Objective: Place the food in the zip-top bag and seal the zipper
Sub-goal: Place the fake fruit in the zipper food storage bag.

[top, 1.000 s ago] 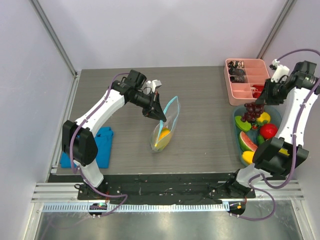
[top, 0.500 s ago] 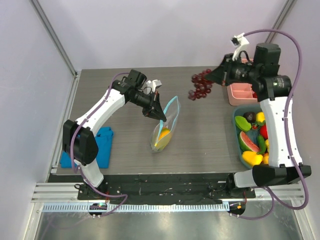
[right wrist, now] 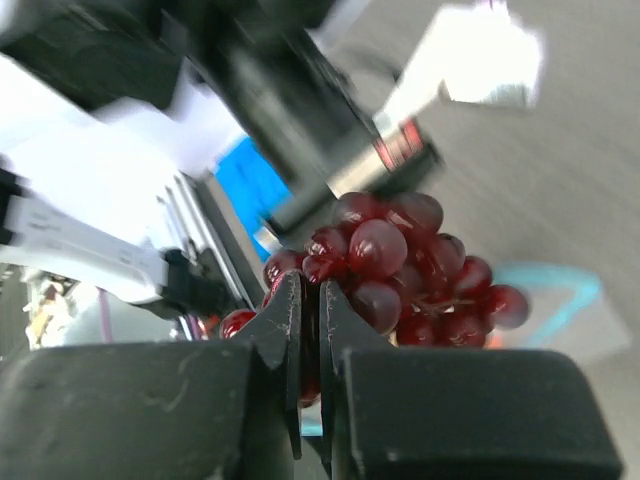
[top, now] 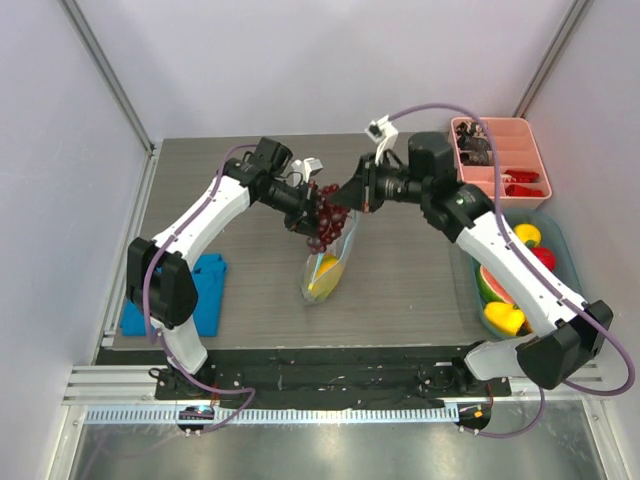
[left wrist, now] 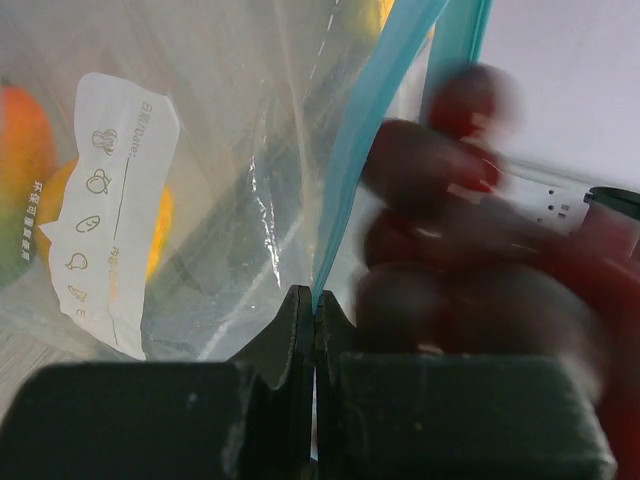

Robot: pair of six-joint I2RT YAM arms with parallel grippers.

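I've got the right gripper [top: 350, 195] clamped on the grapes [top: 326, 216], hanging just above the mid-table zip-top bag [top: 338, 258], its zipper [left wrist: 365, 130] pinched by the clenched left gripper [left wrist: 314, 300]; the mouth lies straight below.

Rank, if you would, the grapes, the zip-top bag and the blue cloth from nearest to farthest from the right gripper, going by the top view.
1. grapes: held by the right gripper itself, by the bag's mouth.
2. zip-top bag: just below the gripper in that view, mid-table.
3. blue cloth: far left, towards the near edge.
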